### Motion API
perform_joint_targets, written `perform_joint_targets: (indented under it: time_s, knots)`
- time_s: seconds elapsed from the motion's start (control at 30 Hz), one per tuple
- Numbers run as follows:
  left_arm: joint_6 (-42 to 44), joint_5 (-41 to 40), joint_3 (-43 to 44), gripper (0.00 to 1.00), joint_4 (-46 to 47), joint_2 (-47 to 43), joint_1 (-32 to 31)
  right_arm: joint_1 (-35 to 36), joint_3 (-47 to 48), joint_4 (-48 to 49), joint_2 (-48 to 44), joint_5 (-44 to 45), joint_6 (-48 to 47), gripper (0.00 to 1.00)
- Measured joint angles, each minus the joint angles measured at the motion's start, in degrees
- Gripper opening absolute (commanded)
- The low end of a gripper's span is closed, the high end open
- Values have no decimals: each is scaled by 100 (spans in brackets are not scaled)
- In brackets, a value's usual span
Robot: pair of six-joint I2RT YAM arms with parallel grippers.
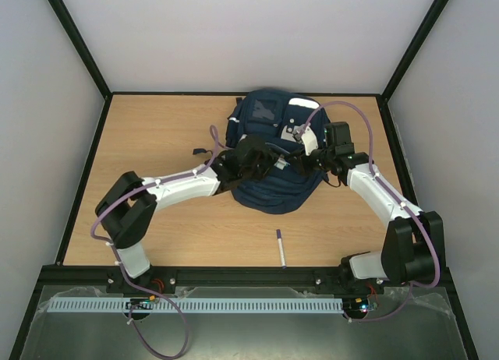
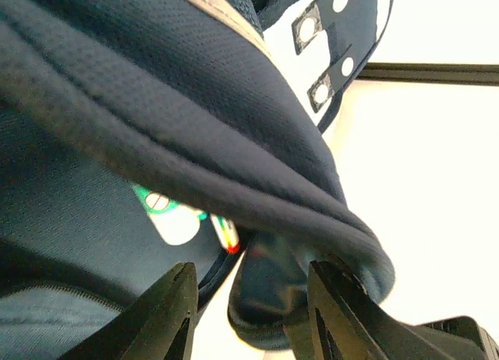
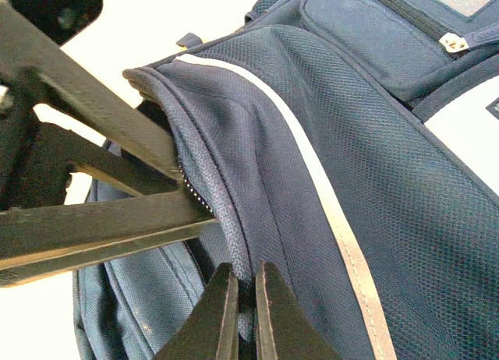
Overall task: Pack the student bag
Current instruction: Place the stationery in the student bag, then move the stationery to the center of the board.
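Note:
The student bag (image 1: pixel 269 190) lies flat in the middle of the table, navy with a white stripe (image 3: pixel 327 212). My right gripper (image 3: pixel 246 294) is shut on the fabric edge by the zip of its opening and holds that lip up; from above it (image 1: pixel 302 159) sits over the bag's right side. My left gripper (image 2: pixel 249 301) is at the mouth of the bag with its jaws open, a dark fold of bag fabric (image 2: pixel 273 298) hanging loosely between them. Inside the opening I see a white and green item (image 2: pixel 173 220) and a small stick with a red tip (image 2: pixel 226 235).
A white pen with a dark cap (image 1: pixel 280 247) lies on the wooden table in front of the bag, near the front edge. Black frame rails run along the table sides. My left arm's fingers (image 3: pixel 101 212) cross the left of the right wrist view.

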Motion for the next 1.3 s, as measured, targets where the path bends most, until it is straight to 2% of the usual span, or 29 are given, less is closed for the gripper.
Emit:
perform_joint_targets:
  time_s: [0.13,0.27,0.47,0.7,0.83,1.07,1.3]
  knots:
    - [190,63,-304,40,-83,-356,-118,0,0,-72,0,-15,-4,1]
    - [444,83,-743,44,-372,-796,-455,0,0,-92,0,-17,-7,1]
    - [1410,76,-695,49,-1233,-852,-1093,0,0,-94,0,-20,-7,1]
    - [2789,-118,214,50,-2396,28,-1663,0,0,-94,0,-17,-7,1]
    - [3272,-205,254,53,-2822,376,-2024,0,0,-94,2,-17,-7,1]
    - [3733,-291,909,53,-3416,1045,-2573,0,0,-96,2,-17,-7,1]
    - [3960,-531,1563,52,-3978,1384,-2776,0,0,-96,2,-15,-7,1]
